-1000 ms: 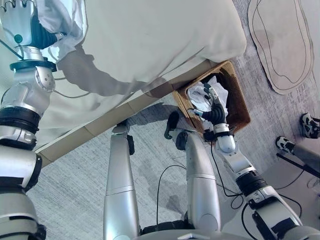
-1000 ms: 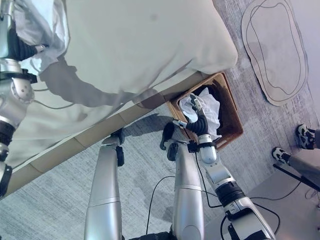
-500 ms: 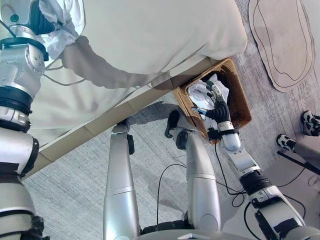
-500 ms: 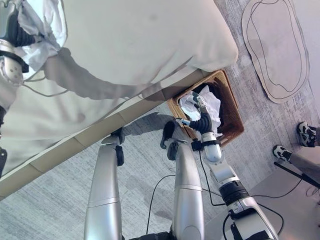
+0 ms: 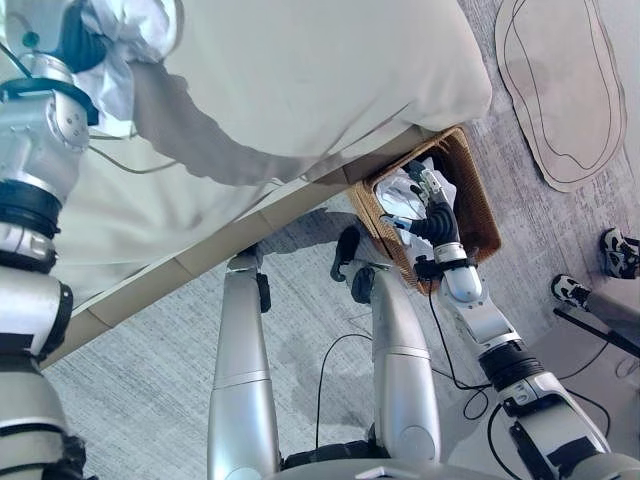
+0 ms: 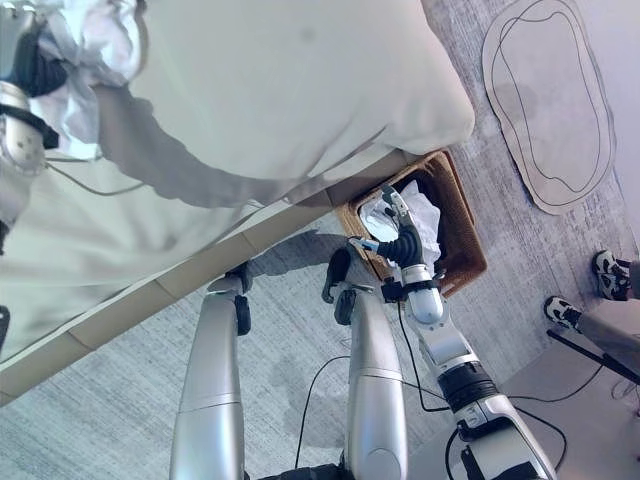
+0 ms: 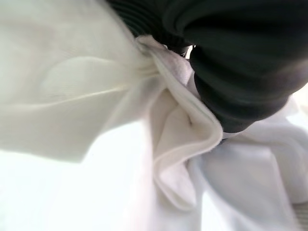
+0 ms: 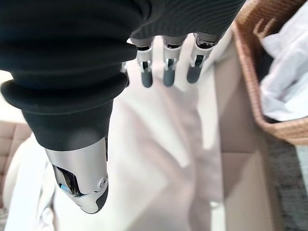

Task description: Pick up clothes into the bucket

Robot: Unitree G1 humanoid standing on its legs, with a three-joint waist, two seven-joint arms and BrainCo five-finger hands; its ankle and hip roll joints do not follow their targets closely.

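Beside the bed: a woven basket (image 5: 470, 200) sits on the grey floor, tucked against the bed's corner where either arm can reach it; I take it for the bucket the task means.
Already in the basket: white clothes (image 5: 412, 190) lie bunched against its near wall.
Right hand: the right hand (image 5: 425, 205) hangs over the basket's near rim, fingers straight and loose, thumb apart, holding nothing. It looks like a hand that has let go of its load.
Left hand: the left hand (image 5: 72, 42) is up at the far left over the bed (image 5: 300, 80); its dark cover shows, but the fingers are buried in cloth, which they now grip.
Clothes on the bed: a crumpled white garment (image 5: 135, 25) is wrapped around that hand. The left wrist view shows folds of it (image 7: 168, 144) pressed right against the dark cover, which suggests it is being gathered for the basket.
Changed from a second ago: the bundle at the left hand is now gripped; the right hand has barely moved over the basket.
Still to do: carry the bed garment across and drop it in.
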